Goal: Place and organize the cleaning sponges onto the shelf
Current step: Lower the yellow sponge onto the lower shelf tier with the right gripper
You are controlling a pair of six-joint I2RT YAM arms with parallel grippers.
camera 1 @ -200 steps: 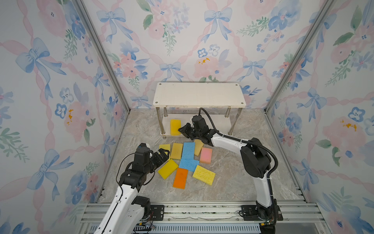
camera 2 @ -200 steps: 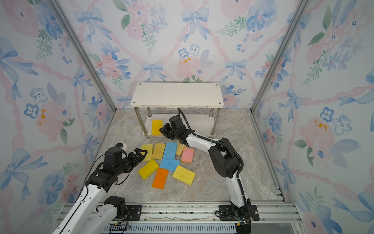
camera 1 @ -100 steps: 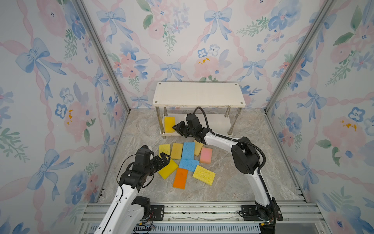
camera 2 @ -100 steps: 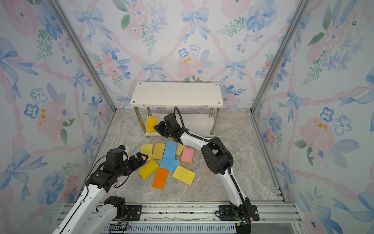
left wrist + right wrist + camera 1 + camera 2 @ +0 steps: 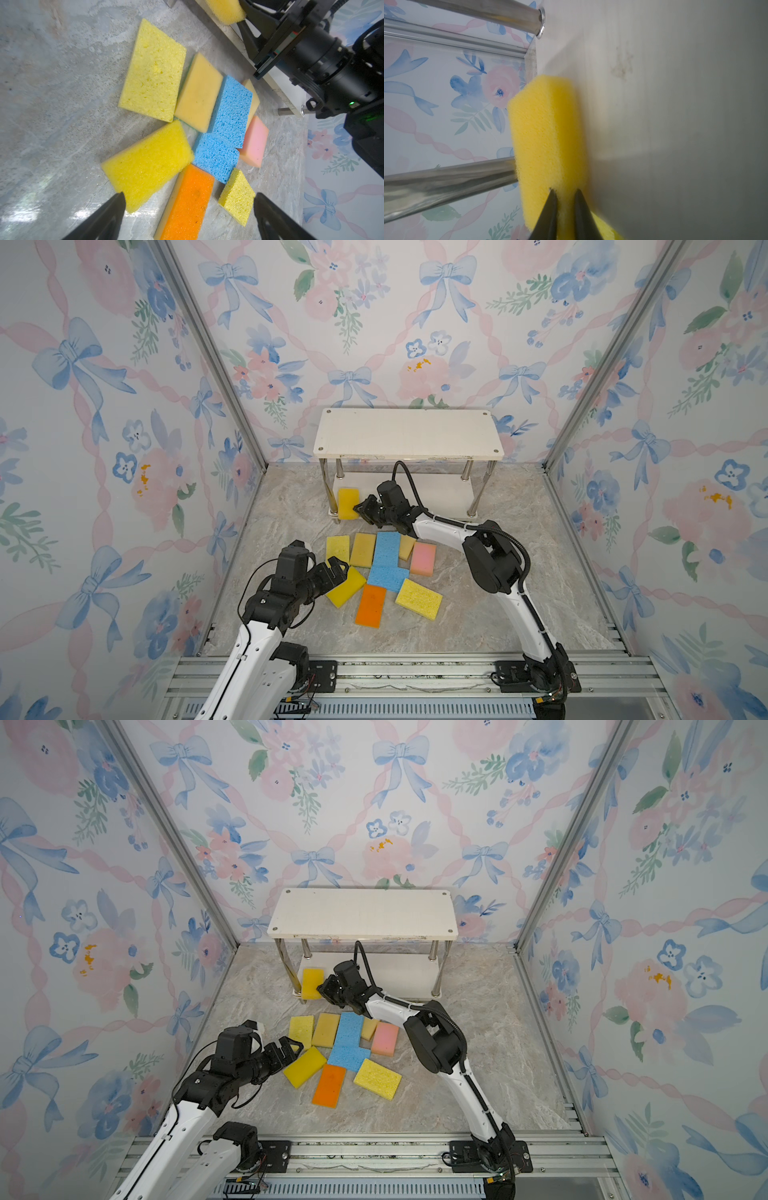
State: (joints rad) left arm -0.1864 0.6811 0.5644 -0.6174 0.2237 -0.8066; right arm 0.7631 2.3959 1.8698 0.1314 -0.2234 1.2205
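Observation:
The shelf (image 5: 407, 431) (image 5: 361, 911) stands at the back wall. My right gripper (image 5: 360, 508) (image 5: 325, 988) (image 5: 564, 191) is shut on a yellow sponge (image 5: 347, 502) (image 5: 548, 135), which lies flat at the left end of the lower board (image 5: 654, 104), beside a metal post (image 5: 446, 182). Several cleaning sponges lie flat on the floor, among them a blue one (image 5: 387, 547), a pink one (image 5: 423, 558) and an orange one (image 5: 370, 605) (image 5: 187, 203). My left gripper (image 5: 334, 568) (image 5: 286, 1046) (image 5: 189, 195) hangs open, empty, over another yellow sponge (image 5: 345, 587) (image 5: 145, 164).
Flowered walls with metal frame rails (image 5: 212, 364) close in the marble floor (image 5: 478, 614) on three sides. The right arm's elbow (image 5: 492, 562) rises beside the pink sponge. The shelf's top board carries nothing.
The right gripper has carried the yellow sponge leftward along the lower board to its left end. The left arm has hardly moved.

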